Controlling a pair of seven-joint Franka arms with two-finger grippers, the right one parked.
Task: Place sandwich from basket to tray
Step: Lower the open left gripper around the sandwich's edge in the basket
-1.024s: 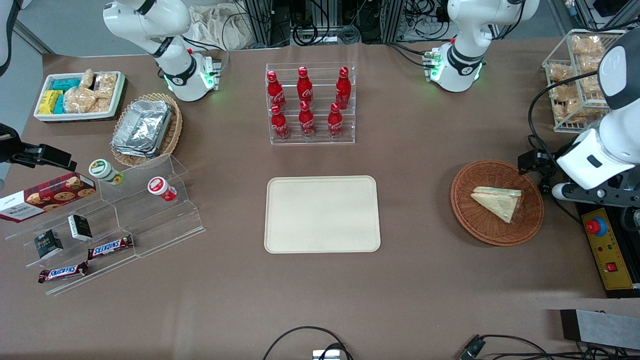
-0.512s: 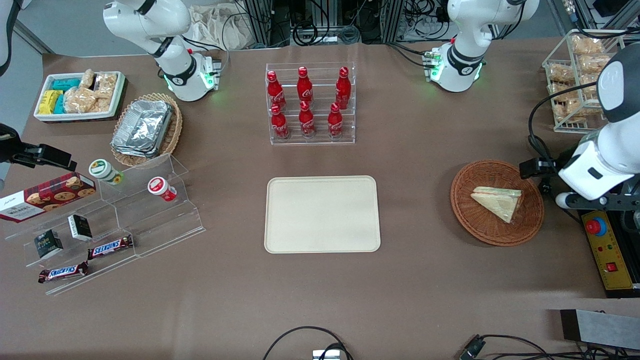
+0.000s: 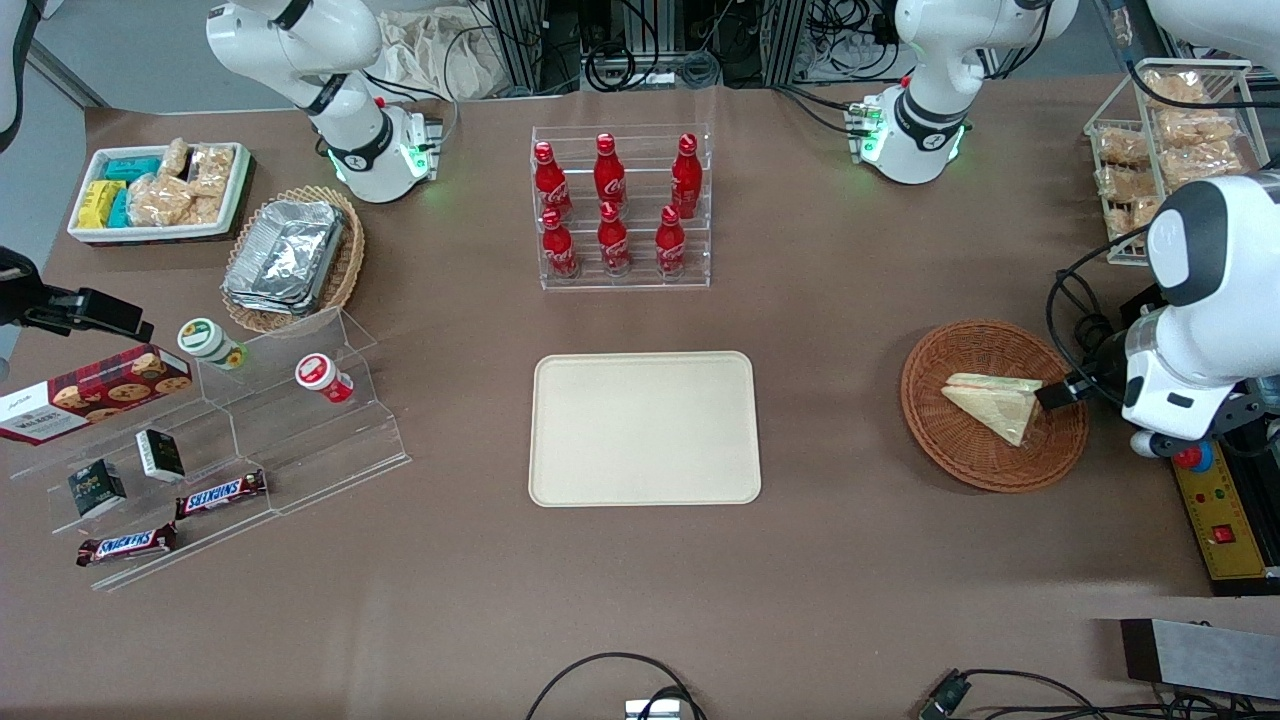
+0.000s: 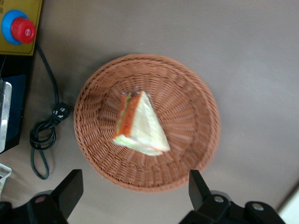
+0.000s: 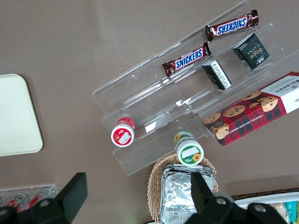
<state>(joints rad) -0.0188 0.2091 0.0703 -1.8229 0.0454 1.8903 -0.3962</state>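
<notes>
The sandwich [image 3: 995, 405], a wrapped wedge with orange and green filling, lies in the round reddish-brown basket [image 3: 930, 420] toward the working arm's end of the table. The cream tray [image 3: 645, 428] lies flat at the table's middle with nothing on it. My left gripper [image 3: 1060, 392] hangs above the basket's rim on the side away from the tray. In the left wrist view the gripper [image 4: 134, 191] is open, its fingers [image 4: 70, 191] wide apart over the basket's [image 4: 187, 107] rim, well above the sandwich [image 4: 140, 123]. It holds nothing.
A yellow emergency-stop box [image 3: 1215, 500] and a black cable [image 4: 44, 140] lie close beside the basket. A wire rack of snack bags [image 3: 1170, 130] stands farther from the camera. A clear rack of red bottles [image 3: 620, 210] stands farther back than the tray.
The left arm has swung toward the basket and nearer the camera; the gripper has moved from beside the basket's rim to above the rim, well above the sandwich. The sandwich has not moved.
</notes>
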